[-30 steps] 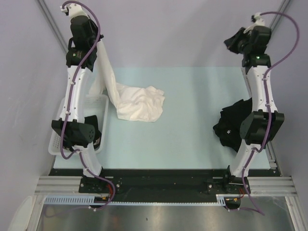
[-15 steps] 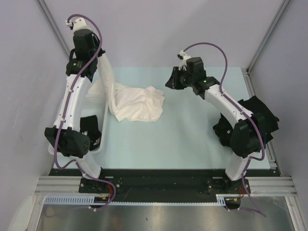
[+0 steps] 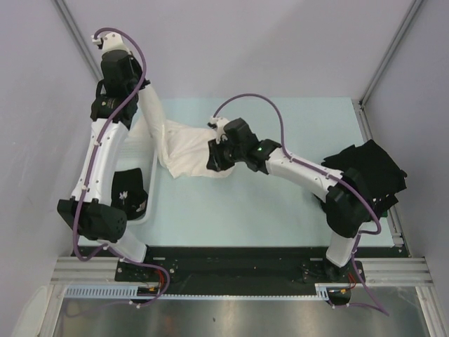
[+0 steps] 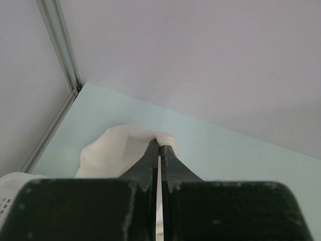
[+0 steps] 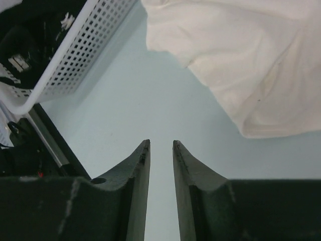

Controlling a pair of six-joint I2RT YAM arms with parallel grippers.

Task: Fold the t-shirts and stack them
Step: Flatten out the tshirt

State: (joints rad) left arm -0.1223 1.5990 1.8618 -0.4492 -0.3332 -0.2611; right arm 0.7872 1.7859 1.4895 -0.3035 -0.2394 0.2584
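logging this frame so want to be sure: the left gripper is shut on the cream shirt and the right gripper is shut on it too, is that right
Not quite. The left gripper is shut on the cream shirt, but the right gripper is not: its jaws stand apart with nothing between them, over the table just short of the shirt's edge. The right wrist view shows it.

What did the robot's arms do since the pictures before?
The right gripper swung from the far right corner across the table to the edge of the cream t-shirt, and its jaws parted a little; it holds nothing. The left gripper stayed shut on that t-shirt, holding one end up. The white basket stayed put.
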